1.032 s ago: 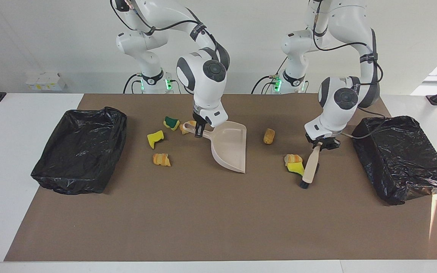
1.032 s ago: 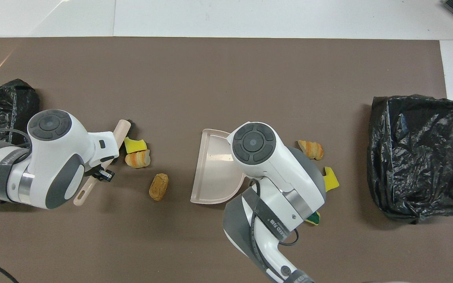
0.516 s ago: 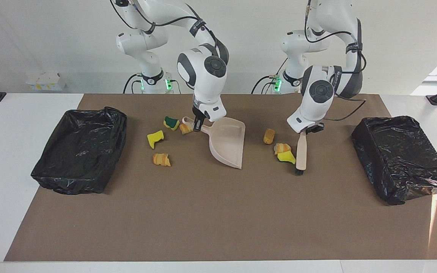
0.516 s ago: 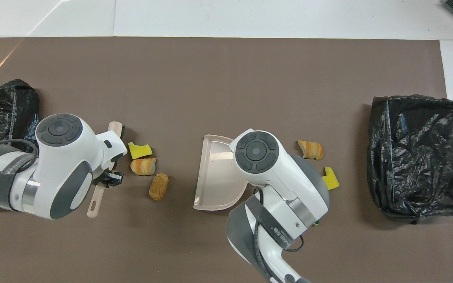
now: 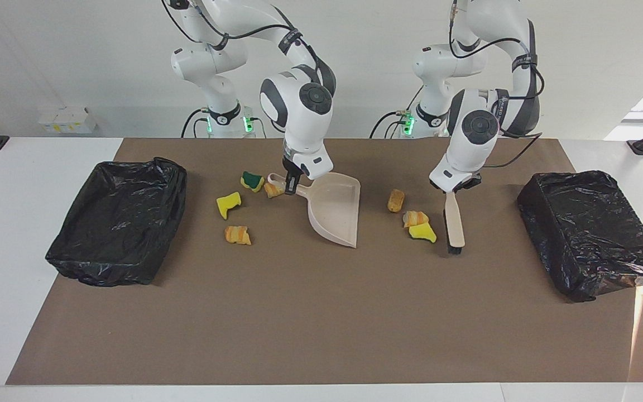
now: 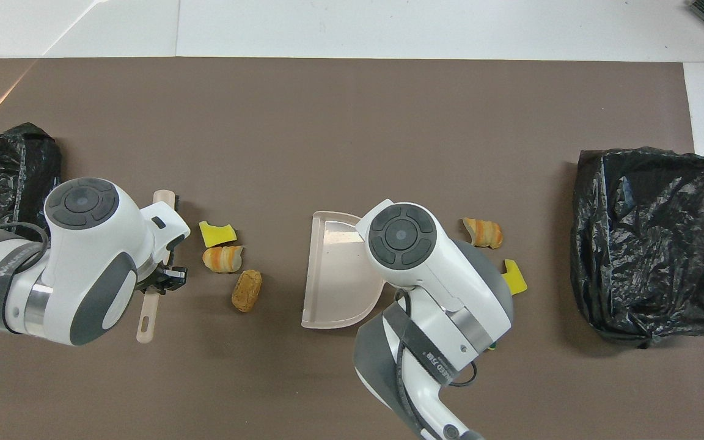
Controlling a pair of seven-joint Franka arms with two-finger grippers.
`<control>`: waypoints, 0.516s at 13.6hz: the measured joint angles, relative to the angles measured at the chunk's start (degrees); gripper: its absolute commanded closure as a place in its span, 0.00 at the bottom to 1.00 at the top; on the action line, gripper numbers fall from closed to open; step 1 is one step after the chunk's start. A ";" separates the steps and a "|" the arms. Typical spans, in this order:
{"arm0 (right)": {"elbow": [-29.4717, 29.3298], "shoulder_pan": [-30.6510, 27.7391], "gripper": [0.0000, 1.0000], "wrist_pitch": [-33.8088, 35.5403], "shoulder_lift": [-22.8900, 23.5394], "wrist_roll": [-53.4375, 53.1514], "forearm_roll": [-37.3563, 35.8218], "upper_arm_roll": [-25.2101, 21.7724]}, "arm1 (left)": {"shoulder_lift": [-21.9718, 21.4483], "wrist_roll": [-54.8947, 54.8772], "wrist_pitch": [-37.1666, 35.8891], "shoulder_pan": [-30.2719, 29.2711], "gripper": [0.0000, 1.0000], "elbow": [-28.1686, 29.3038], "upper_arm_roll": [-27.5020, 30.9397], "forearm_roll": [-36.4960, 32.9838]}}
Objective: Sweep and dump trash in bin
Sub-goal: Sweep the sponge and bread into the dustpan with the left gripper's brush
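Note:
My right gripper is shut on the handle of the beige dustpan, whose mouth faces the left arm's end. My left gripper is shut on the beige brush, its bristles down at the mat. Beside the brush, between it and the dustpan, lie three pieces of trash: a brown bread piece, a croissant-like piece and a yellow sponge chunk. Several more scraps lie by the dustpan's handle, toward the right arm's end, among them a green-yellow sponge and a yellow chunk.
A black-lined bin stands at the right arm's end of the brown mat, and another black-lined bin at the left arm's end. In the overhead view my right arm covers its gripper and the dustpan's handle.
The brush swung from tilted to nearly straight and pushed two scraps toward the dustpan, then drew back a little toward the left arm's end. The dustpan shifted slightly nearer the robots.

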State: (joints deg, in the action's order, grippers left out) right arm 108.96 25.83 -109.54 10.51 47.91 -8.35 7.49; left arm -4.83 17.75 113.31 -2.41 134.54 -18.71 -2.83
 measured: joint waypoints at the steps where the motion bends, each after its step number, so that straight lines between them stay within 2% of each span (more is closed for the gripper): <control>1: 0.05 0.00 1.00 -0.54 0.03 0.00 0.84 0.02 | -0.78 0.68 1.42 0.84 1.00 1.71 -0.15 1.37; 3: 0.32 0.08 1.00 -1.52 0.30 0.01 1.43 0.14 | -1.29 3.56 5.26 3.62 1.00 3.14 -0.47 4.42; 7: 0.50 0.19 1.00 -3.17 1.04 0.01 1.50 0.23 | -1.33 9.10 7.80 10.37 1.00 3.16 -0.66 9.01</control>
State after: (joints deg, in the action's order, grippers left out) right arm 109.46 26.02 -112.70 11.55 47.91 -6.85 7.71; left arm -6.16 26.86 121.11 7.95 137.70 -19.38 6.18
